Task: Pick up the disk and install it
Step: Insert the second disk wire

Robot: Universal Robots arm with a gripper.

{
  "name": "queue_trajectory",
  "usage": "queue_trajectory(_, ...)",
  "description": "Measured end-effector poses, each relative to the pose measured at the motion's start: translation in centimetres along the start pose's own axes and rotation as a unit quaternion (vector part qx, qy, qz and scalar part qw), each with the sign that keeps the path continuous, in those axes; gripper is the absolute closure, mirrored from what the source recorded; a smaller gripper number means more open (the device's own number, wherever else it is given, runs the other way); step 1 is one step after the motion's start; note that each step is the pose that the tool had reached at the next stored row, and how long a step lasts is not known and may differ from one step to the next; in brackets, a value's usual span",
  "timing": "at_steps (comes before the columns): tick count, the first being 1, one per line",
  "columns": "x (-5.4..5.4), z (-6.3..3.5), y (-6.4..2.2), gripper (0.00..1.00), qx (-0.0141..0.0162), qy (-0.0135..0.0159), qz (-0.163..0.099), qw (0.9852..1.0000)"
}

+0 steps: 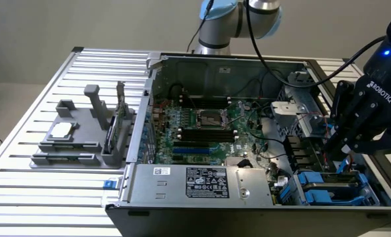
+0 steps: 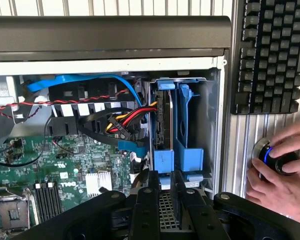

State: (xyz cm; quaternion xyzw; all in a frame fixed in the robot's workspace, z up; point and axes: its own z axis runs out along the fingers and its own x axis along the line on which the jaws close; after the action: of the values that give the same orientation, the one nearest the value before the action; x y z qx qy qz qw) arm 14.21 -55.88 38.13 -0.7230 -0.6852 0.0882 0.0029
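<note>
Fingers of the gripper (image 2: 161, 200) are held a little apart, and nothing is seen gripped between them. Just past the fingertips, the disk (image 2: 165, 120) is stood on edge inside the blue bay (image 2: 190, 150) of the computer case (image 1: 202, 185). Nearby, a round knob (image 2: 270, 156) is touched by a person's hand (image 2: 280, 185).

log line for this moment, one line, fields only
stage: install | gripper: over drive bay, fingers clear of disk | disk: upright in blue carrier inside case | hand: on control knob beside keyboard
</note>
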Motion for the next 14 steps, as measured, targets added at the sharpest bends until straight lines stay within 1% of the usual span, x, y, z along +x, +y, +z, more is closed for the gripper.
queue_trajectory(3,0.0,0.0,0.0,0.76,0.0,0.0,0.0,1.0)
queue_trajectory(8,0.5,-0.07,0.0,0.76,0.0,-0.0001,0.0,1.0)
queue_trajectory(14,1.1,-0.19,0.49,0.76,0.0,-0.0005,0.0,1.0)
